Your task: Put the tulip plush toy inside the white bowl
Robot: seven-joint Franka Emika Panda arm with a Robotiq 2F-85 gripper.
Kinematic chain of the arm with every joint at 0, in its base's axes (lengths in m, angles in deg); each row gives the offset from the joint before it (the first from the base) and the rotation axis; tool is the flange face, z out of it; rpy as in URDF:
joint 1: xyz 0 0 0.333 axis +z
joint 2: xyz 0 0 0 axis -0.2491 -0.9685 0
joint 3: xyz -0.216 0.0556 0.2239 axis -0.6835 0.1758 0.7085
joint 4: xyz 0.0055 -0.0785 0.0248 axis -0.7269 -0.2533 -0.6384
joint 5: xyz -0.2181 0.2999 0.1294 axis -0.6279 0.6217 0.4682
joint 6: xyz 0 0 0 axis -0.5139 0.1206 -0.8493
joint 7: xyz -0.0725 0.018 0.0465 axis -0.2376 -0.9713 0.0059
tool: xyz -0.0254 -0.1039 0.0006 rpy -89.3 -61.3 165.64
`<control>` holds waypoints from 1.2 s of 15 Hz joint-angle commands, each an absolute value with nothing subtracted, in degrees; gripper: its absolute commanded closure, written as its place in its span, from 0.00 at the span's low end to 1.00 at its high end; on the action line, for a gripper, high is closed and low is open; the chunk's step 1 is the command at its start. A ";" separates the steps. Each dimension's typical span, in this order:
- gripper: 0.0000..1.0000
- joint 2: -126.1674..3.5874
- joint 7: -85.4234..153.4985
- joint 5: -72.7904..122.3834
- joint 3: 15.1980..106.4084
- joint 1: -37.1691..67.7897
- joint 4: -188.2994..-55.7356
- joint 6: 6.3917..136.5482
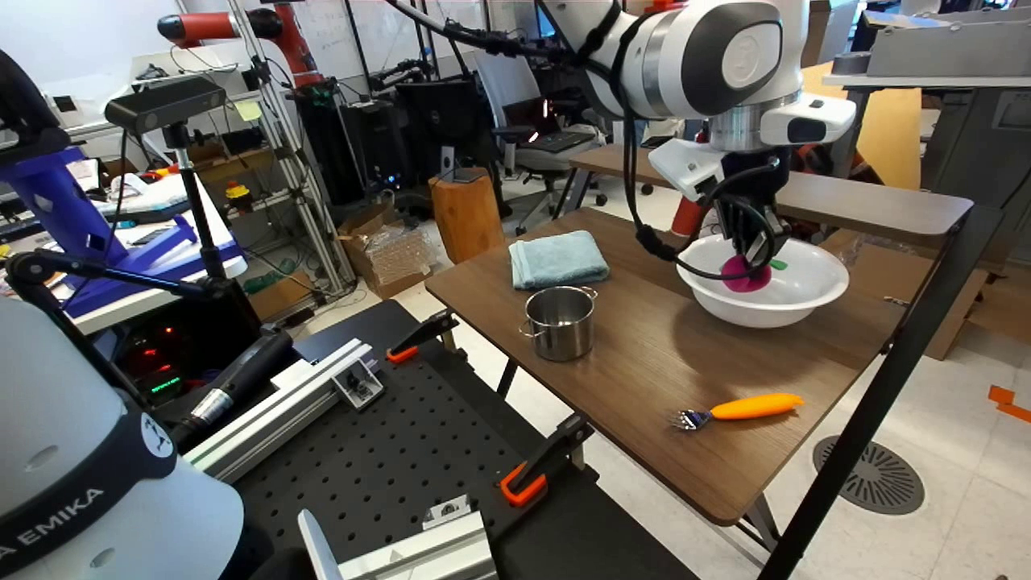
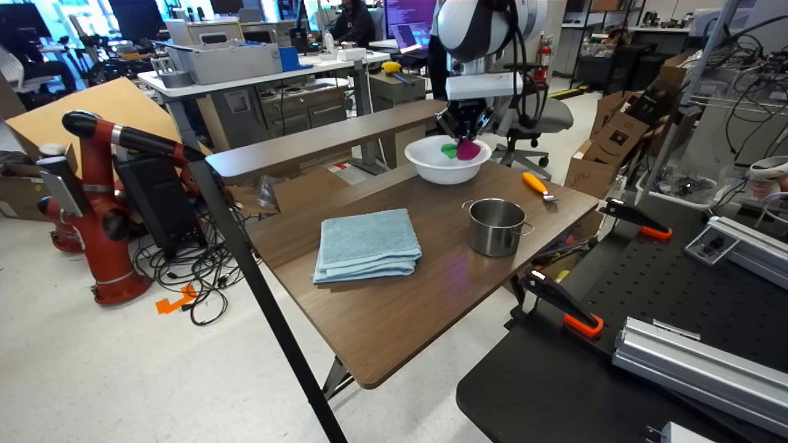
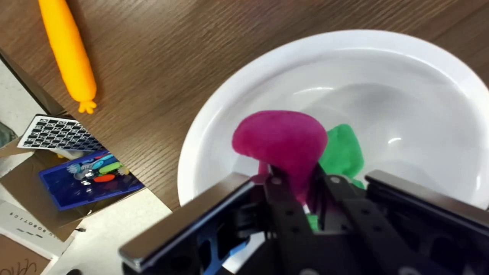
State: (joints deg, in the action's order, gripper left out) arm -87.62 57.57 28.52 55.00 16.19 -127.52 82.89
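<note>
The tulip plush toy is a pink-magenta lump (image 3: 280, 135) with green leaf parts (image 3: 342, 151). It also shows in both exterior views (image 1: 745, 278) (image 2: 468, 149). My gripper (image 3: 298, 173) has its fingers closed around the pink part, which bulges out beyond the fingertips. The gripper points down over the white bowl in both exterior views (image 1: 749, 246) (image 2: 466, 132). The wide white bowl (image 3: 363, 38) stands upright on the table (image 1: 765, 312) (image 2: 444, 175). The toy is within the bowl's rim outline, toward one side. I cannot tell whether it touches the bowl.
A metal pot (image 1: 561, 326) (image 2: 495, 227) stands on the brown table. A folded light-blue towel (image 1: 558, 259) (image 2: 369, 243) lies beyond it. An orange-handled tool (image 1: 753, 407) (image 3: 70, 53) lies near the table edge beside the bowl. Black frame bars (image 1: 878, 395) edge the table.
</note>
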 commanded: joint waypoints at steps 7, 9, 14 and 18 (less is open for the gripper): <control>0.52 -98.50 59.96 31.05 54.60 16.36 -114.67 79.19; 0.37 -98.97 60.02 31.10 54.59 16.24 -113.57 78.72; 0.02 -97.84 59.06 31.60 55.48 15.50 -112.90 76.58; 0.00 -93.65 57.23 32.81 56.85 15.11 -115.60 76.18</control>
State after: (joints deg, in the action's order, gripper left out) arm -97.15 59.83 30.69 55.07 16.13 -113.58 78.15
